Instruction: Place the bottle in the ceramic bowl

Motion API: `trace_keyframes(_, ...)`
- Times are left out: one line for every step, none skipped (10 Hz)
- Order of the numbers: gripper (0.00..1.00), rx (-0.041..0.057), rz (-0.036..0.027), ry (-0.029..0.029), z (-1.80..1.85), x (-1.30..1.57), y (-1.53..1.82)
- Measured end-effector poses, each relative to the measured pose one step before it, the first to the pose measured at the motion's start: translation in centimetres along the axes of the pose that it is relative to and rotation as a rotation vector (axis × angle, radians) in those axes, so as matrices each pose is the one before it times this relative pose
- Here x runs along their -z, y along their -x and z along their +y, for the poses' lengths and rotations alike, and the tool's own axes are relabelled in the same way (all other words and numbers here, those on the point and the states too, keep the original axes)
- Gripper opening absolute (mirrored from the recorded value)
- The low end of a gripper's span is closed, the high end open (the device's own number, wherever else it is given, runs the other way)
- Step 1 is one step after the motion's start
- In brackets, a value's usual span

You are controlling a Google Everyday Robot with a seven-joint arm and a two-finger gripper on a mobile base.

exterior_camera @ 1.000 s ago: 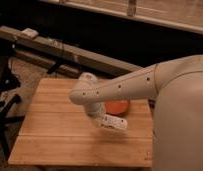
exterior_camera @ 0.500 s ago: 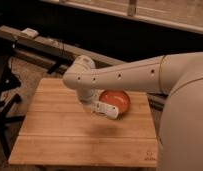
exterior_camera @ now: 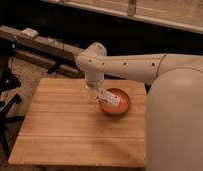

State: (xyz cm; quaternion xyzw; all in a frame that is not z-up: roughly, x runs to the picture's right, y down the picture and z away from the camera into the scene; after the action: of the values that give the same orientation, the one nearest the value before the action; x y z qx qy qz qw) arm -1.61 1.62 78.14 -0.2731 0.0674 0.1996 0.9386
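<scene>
Over the near-left rim of the ceramic bowl [exterior_camera: 116, 102], our gripper [exterior_camera: 96, 93] hangs from the downturned wrist, and a pale, slim shape slants from it down towards the bowl. We take that shape to be the bottle [exterior_camera: 107, 98], its lower end well above the orange-red inside. Whether the gripper has let go of it or grips it yet, we cannot tell.

To finish this step well, we would judge it best to let the bottle's low end settle against the bowl's inner slope before releasing, then lift straight up so nothing drags the bowl or flips the bottle out. A light plastic bottle on a glossy glaze will probably slide, so a low, gentle release suits it.

The bowl is round, shallow and shiny, with a darker rim. It sits toward the far right of the wooden table [exterior_camera: 60, 135], whose top is pale, matte planks. The arm [exterior_camera: 130, 64] above the bowl is smooth, cream-coloured and rounded.
</scene>
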Motion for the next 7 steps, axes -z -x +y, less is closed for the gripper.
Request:
trace_keyframes(0.10,-0.01808,-0.01650,0.01354,-0.855,-0.226,0.436)
trace_keyframes(0.18,-0.01316,-0.01115,0.01132,-0.385,-0.173,0.282)
trace_keyframes(0.29,-0.01842,-0.02427,0.00986,-0.321,0.053,0.381)
trace_keyframes(0.41,-0.01639,-0.01824,0.00043,-0.480,-0.008,-0.011)
trace_keyframes(0.48,-0.01643,-0.02146,0.00020,-0.191,0.020,0.130)
trace_keyframes(0.54,-0.01745,-0.01317,-0.00144,-0.322,-0.009,-0.225)
trace_keyframes(0.54,-0.00124,0.00059,0.00085,0.021,-0.015,-0.036)
